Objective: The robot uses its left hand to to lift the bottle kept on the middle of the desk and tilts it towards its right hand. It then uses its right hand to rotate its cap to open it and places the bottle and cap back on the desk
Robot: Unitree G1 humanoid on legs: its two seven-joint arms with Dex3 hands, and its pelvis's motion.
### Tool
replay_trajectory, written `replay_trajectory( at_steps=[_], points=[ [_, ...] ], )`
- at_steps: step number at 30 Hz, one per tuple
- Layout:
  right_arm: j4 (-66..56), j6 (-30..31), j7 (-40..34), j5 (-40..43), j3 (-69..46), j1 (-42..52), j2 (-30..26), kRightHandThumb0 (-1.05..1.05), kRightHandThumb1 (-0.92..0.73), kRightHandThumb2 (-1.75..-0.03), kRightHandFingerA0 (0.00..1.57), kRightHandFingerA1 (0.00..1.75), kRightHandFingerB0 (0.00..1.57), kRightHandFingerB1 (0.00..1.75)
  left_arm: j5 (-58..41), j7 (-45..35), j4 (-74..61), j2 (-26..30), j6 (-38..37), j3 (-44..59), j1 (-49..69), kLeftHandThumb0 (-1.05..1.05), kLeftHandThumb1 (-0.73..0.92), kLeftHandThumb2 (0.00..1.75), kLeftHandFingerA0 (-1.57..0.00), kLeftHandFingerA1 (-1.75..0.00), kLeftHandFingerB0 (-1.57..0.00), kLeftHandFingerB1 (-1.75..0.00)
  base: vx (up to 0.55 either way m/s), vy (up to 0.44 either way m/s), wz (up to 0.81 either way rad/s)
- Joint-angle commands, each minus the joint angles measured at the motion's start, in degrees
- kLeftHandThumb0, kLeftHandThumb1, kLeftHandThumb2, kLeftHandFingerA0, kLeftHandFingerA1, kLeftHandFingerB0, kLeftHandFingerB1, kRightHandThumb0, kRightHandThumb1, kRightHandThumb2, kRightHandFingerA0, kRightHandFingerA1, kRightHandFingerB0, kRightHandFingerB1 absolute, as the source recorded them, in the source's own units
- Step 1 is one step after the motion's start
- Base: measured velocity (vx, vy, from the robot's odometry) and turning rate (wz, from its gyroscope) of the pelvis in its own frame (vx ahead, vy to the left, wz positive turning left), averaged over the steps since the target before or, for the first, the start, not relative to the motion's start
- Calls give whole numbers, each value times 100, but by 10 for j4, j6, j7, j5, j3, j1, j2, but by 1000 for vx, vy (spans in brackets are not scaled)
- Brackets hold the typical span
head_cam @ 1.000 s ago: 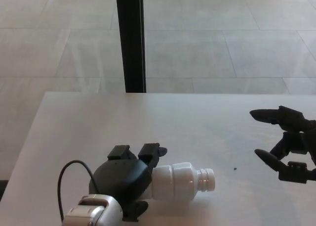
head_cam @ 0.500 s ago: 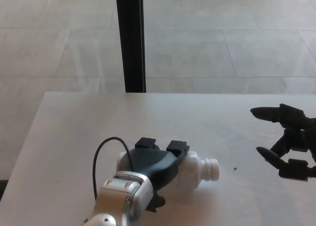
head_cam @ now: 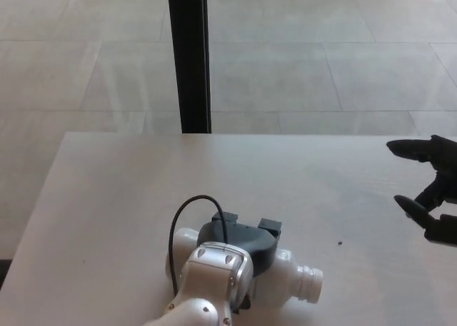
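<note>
Left robot hand point(head_cam: 239, 242) was clamped on the white bottle point(head_cam: 285, 272), near centre of worktop point(head_cam: 107, 190), neck pointing right. Step looked like placing bottle down; next: release. Right robot hand point(head_cam: 428, 190) at far right, fingers apart, empty

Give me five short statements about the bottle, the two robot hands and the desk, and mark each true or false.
1. The left robot hand is closed around the white bottle. True.
2. The bottle's cap is still on its neck. False: the threaded neck is bare.
3. The bottle's neck points toward the right robot hand. True.
4. The right robot hand grips the bottle. False: it is apart, fingers spread, holding nothing.
5. A black post stands beyond the desk. True.
</note>
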Motion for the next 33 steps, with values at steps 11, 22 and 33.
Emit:
replay_trajectory(
  at_steps=[11, 22, 33],
  points=[
    [-6, -30, -15, 30, -51, 3, -4, -20, -63, -59, 84, 115, 58, 43, 76, 168, 27, -14, 37, 15, 72, 10, 56, 61, -95, -120, -79, -73, 0, 0, 0],
    [-17, -20, -13, 29, -39, 35, 8, -20, -63, -59, 87, 124, 59, 45, -60, 309, -47, -71, -44, 177, 188, 11, 71, 97, -109, -152, -87, -115, 0, 0, 0],
    [-46, 25, -2, -18, 60, 56, 36, -34, -59, -57, 90, 100, 57, 43, -128, 350, -111, -89, -130, 290, 205, 13, 76, 95, -100, -157, -81, -125, 0, 0, 0]
  ],
)
